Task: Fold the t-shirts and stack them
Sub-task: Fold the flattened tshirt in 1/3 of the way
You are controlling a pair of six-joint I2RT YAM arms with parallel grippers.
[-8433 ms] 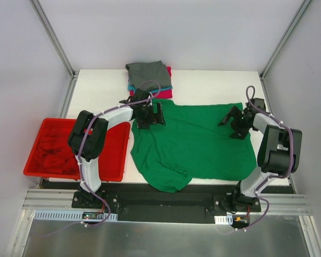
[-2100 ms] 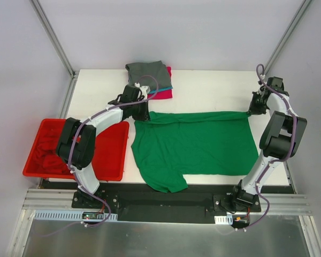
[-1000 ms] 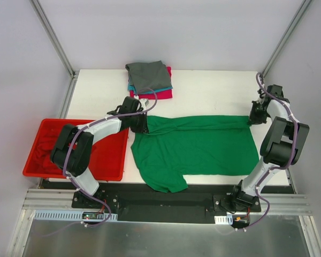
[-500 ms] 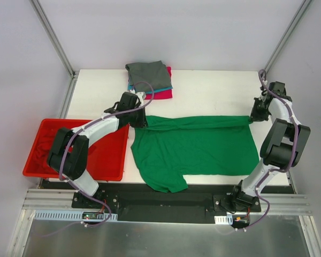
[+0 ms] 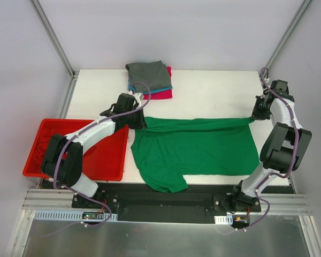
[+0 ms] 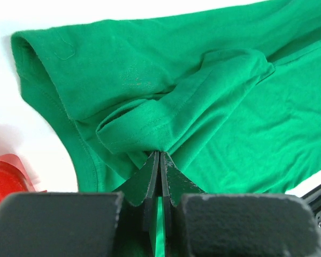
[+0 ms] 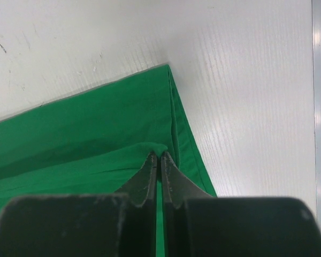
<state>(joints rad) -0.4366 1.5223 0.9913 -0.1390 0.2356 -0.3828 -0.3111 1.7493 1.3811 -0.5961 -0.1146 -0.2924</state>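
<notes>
left end effector [image 6: 159,160] and right end effector [image 7: 159,158] each clamped on far edge of green tee [image 5: 195,150] spread on desk [image 5: 214,91], first fold looks nearly laid down; stack [image 5: 150,79] holds three, red tees [image 5: 51,147] left in bin [image 5: 104,175].

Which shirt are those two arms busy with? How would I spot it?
Look at the white table. Across its near half lies the green t-shirt. Unlike the folded pile at the far edge, it is bright green and mostly laid open.

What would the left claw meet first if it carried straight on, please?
The green t-shirt it is pinching: bunched cloth lies directly ahead of the left claw, though depth is hard to judge.
</notes>
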